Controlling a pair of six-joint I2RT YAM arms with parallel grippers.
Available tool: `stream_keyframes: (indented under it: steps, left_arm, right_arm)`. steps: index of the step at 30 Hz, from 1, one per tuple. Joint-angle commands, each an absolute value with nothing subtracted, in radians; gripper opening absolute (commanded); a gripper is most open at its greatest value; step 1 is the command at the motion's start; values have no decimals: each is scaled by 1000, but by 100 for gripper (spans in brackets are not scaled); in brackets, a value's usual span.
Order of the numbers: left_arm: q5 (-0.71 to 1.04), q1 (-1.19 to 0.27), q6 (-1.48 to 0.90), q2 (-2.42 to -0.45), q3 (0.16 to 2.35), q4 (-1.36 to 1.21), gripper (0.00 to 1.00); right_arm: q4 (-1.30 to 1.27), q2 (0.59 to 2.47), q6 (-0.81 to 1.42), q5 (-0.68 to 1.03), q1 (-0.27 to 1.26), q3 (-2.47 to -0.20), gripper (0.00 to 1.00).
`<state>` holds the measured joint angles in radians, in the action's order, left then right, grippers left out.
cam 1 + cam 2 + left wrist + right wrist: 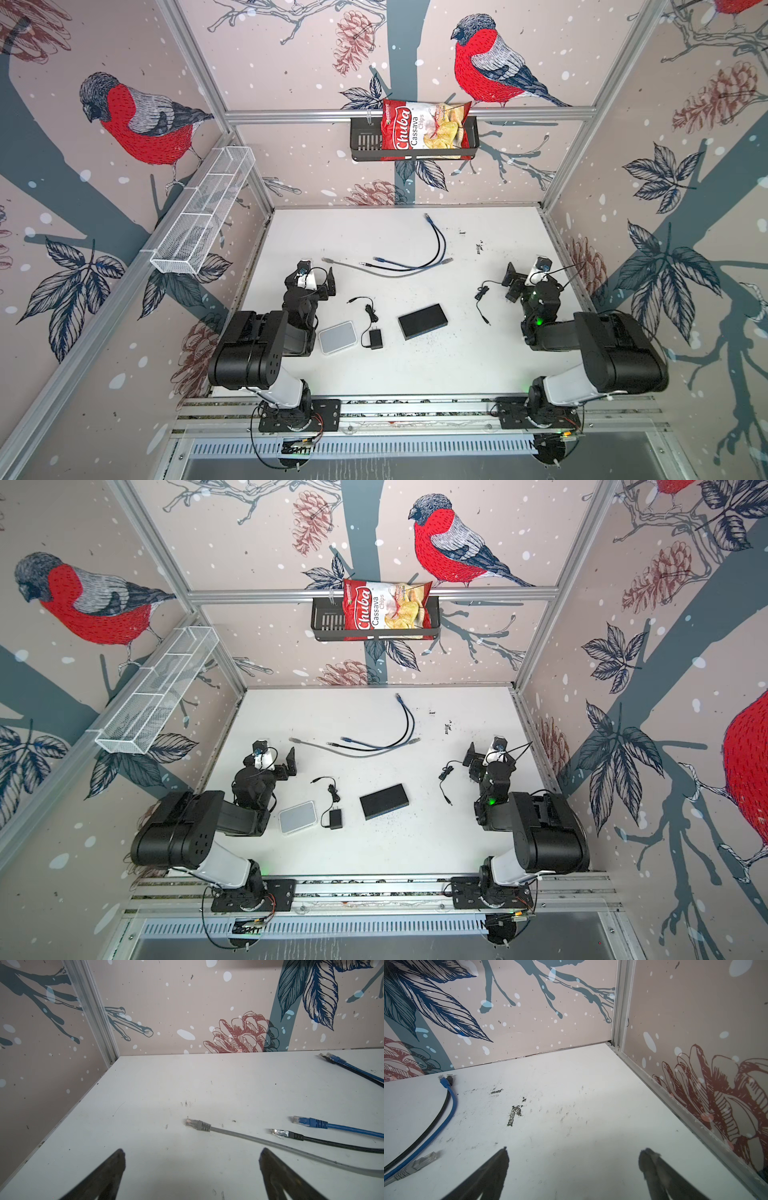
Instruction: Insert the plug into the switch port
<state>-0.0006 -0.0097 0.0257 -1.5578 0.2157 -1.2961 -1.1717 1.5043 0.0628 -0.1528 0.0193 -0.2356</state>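
Note:
A black switch box lies flat mid-table in both top views; its ports do not show. Three network cables lie beyond it: grey, blue and black. In the left wrist view the grey plug lies just ahead of my open left gripper, with the black plug and the blue plug further off. The left gripper hovers left of the cables, holding nothing. My right gripper is open over bare table at the right.
A small white box and a black power adapter with its thin lead sit beside the left arm. Another thin black lead curls by the right gripper. A chips bag rests in a wall basket; a wire shelf hangs left.

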Motion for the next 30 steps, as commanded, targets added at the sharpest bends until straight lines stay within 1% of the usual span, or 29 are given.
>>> stream_keyframes:
  steps: [1, 9, 12, 15, 18, 19, 21, 24, 27, 30]
  left_arm:
    - [8, -6, 29, -1555, 218, -1333, 99]
    - [4, -6, 29, -1555, 213, -1339, 99]
    - [18, -8, 35, -1539, 191, -1371, 99]
    - [-34, -18, 30, -1477, 160, -1373, 99]
    - [-53, -24, 27, -1421, 154, -1333, 99]
    - [-78, -35, 29, -1406, 162, -1303, 99]
    - [-130, -64, 28, -1351, 226, -1128, 99]
    - [-183, -100, 25, -1296, 335, -881, 99]
    - [-211, -144, -16, -1247, 382, -768, 99]
    - [-244, -188, -68, -1196, 415, -643, 99]
  right_arm:
    - [-1190, 1502, 75, -160, 20, -238, 100]
    - [-1196, 1493, 70, -179, 30, -233, 100]
    - [-1130, 1445, 58, -216, 53, -249, 100]
    - [-1066, 1395, 55, -211, 56, -258, 100]
    - [-895, 1345, 87, -202, 58, -315, 100]
    - [-827, 1335, 98, -196, 60, -343, 100]
    - [-721, 1317, 117, -200, 77, -389, 99]
    - [-647, 1287, 141, -297, 134, -420, 100]
    - [-507, 1258, 174, -350, 181, -471, 100]
    - [-376, 1211, 226, -329, 211, -510, 100]
